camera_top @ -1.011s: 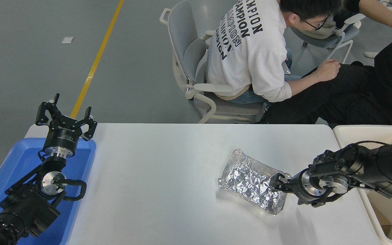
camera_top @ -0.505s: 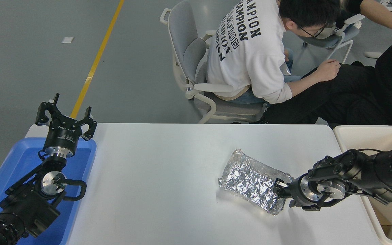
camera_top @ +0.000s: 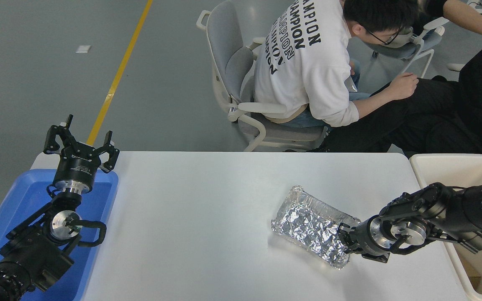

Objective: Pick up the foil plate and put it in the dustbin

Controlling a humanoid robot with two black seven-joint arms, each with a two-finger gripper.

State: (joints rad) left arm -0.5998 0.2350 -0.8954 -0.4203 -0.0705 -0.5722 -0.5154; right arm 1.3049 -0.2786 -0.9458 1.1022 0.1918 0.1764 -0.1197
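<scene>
Where the foil plate [camera_top: 313,225] meets the right gripper [camera_top: 344,237], fingers clamped on its near-right rim.

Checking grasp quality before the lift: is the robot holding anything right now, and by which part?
The right gripper is at the right-hand end rim of the foil plate, apparently gripping it there; closure isn't clearly visible. The left gripper holds nothing.

Bare white table [camera_top: 191,217] lies open left of the foil plate [camera_top: 312,225]; the dustbin [camera_top: 454,165] walls the right.
</scene>
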